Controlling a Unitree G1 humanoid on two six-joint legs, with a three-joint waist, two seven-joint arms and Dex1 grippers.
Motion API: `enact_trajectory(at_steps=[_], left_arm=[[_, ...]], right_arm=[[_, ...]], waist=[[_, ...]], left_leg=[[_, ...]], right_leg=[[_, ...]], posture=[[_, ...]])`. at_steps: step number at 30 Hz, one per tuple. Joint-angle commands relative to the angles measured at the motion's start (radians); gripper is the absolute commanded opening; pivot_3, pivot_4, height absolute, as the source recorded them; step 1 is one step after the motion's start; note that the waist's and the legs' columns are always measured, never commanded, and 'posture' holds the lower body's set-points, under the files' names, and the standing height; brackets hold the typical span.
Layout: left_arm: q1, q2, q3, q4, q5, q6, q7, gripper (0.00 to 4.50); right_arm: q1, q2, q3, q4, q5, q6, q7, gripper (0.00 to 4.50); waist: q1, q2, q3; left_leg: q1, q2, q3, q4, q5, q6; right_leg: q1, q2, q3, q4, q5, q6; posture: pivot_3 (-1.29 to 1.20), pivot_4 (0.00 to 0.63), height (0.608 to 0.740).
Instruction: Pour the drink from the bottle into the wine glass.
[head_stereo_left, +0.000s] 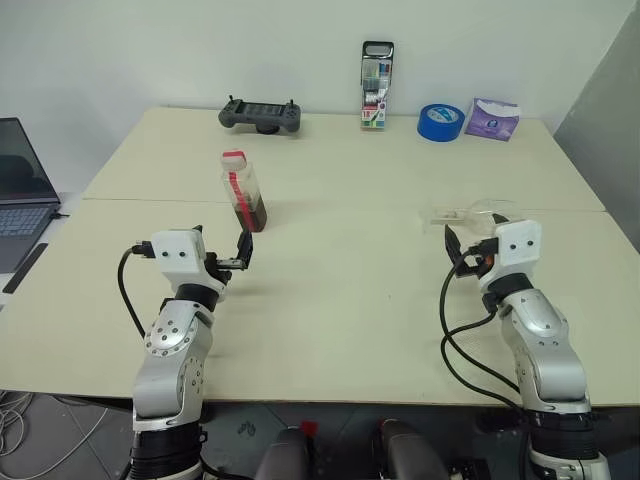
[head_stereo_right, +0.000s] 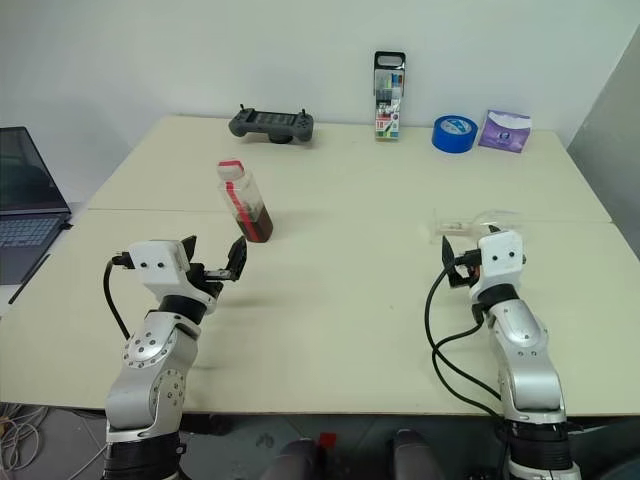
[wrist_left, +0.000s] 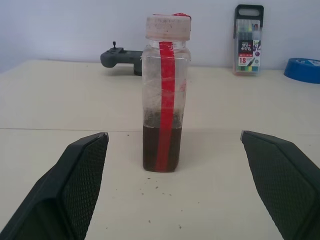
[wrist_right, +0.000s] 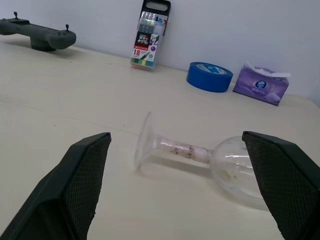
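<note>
Here, your inventory:
Writing: "18" on one marker pack (wrist_left: 248, 40).
Bottle (head_stereo_left: 243, 190): one, upright, 12 o'clock of left gripper (wrist_left: 172, 187), spread wide, empty.
Wine glass (wrist_right: 200, 157): one, lying sideways, 12 o'clock of right gripper (wrist_right: 177, 187), wide, empty.

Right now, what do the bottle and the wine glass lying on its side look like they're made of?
The bottle: seemingly clear plastic, a bit cloudy and scuffed, with a red label strip and pale cap; dark drink shows through its lower part. The wine glass: clear and colourless, glossy highlights on the bowl, specks inside the stem; glass or hard plastic, the look leaves it open.
</note>
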Motion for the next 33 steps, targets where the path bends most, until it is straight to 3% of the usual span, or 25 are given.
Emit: enact_trajectory(at_steps=[1,9,16,33], left_arm=[[0.001,0.023,0.006,-0.069,0.003,0.007,-0.006,4.50],[-0.060,0.009,-0.015,-0.025,0.014,0.025,0.017,4.50],[-0.218,-0.008,-0.060,0.099,0.057,0.041,0.046,4.50],[-0.385,0.050,-0.026,0.303,0.090,0.029,0.056,4.50]], right_arm=[[0.014,-0.019,-0.016,-0.067,0.023,-0.019,0.029,4.48],[-0.040,-0.034,0.055,-0.070,0.051,-0.003,0.120,4.48],[-0.222,-0.043,0.200,-0.130,0.159,0.198,0.277,4.48],[-0.291,-0.035,0.241,-0.156,0.210,0.295,0.314,4.48]], waist=[[0.000,0.000,0.000],[0.000,0.000,0.000],[-0.001,0.000,0.000],[0.000,0.000,0.000]], left_leg=[[0.000,0.000,0.000,0.000,0.000,0.000],[0.000,0.000,0.000,0.000,0.000,0.000],[0.000,0.000,0.000,0.000,0.000,0.000],[-0.001,-0.001,-0.001,0.000,0.000,0.000]], right_leg=[[0.000,0.000,0.000,0.000,0.000,0.000],[0.000,0.000,0.000,0.000,0.000,0.000],[0.000,0.000,-0.001,0.000,0.000,0.000],[-0.001,-0.001,-0.002,-0.001,0.000,0.000]], posture=[[0.00,0.150,0.740],[0.00,0.150,0.740],[0.00,0.150,0.740],[0.00,0.150,0.740]])
